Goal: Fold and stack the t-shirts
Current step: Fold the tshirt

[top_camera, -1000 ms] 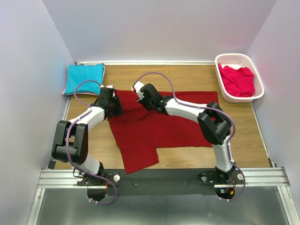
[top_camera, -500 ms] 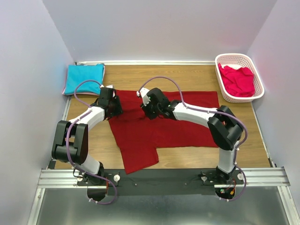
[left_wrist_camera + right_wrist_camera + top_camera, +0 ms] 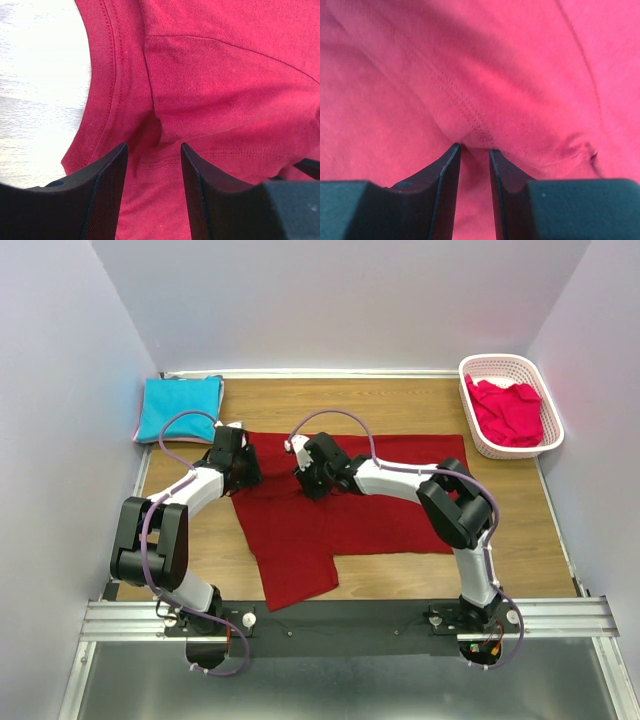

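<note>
The right gripper has its jaws parted at a raised fold of the dark red t-shirt, not yet pinching it, by a stitched seam. The left gripper stands with jaws apart, tips down on the same shirt beside its curved collar edge, a small pucker of cloth between them. The shirt lies spread across the middle of the wooden table, a folded turquoise t-shirt sits at upper left, and a pinkish-red t-shirt lies bunched in the white basket at upper right.
</note>
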`<state>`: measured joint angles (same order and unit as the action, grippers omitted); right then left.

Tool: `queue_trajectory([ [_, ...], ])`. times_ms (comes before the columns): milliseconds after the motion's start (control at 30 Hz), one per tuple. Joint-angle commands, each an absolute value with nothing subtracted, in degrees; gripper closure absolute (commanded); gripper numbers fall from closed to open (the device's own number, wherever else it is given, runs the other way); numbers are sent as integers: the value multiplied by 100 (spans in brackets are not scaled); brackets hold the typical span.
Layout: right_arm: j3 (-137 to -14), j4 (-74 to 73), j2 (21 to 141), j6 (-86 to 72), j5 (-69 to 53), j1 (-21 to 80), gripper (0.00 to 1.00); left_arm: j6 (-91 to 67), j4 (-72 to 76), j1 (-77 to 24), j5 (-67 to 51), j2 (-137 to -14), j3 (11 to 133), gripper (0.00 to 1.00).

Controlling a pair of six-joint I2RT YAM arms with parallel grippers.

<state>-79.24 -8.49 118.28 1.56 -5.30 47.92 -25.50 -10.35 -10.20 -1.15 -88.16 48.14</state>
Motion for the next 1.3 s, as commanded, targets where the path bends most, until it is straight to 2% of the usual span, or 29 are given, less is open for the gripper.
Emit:
queue_trajectory([
  [0,-8287,-703,11988,237,-282,4816,62,-2496,-958,-1046,-211,-8701,4764,45],
  [233,-8586,-694,12164,325,113,4790,57,-2487,-958,-1055,-228,-8710,4772,45],
  [800,-8736,-694,12454,395,492,4781,59,-2496,-958,-1055,-220,-8736,4772,45],
  [933,-8701,-694,12384,474,501,4764,68,-2496,-958,-1055,-220,-8745,4772,45],
  [1167,-8596,-694,12226,606,580,4737,94,-2487,-967,-1055,-229,-8763,4781,45],
  [1267,-8552,-703,12138,659,572,4729,98,-2487,-967,-1063,-211,-8754,4772,45],
])
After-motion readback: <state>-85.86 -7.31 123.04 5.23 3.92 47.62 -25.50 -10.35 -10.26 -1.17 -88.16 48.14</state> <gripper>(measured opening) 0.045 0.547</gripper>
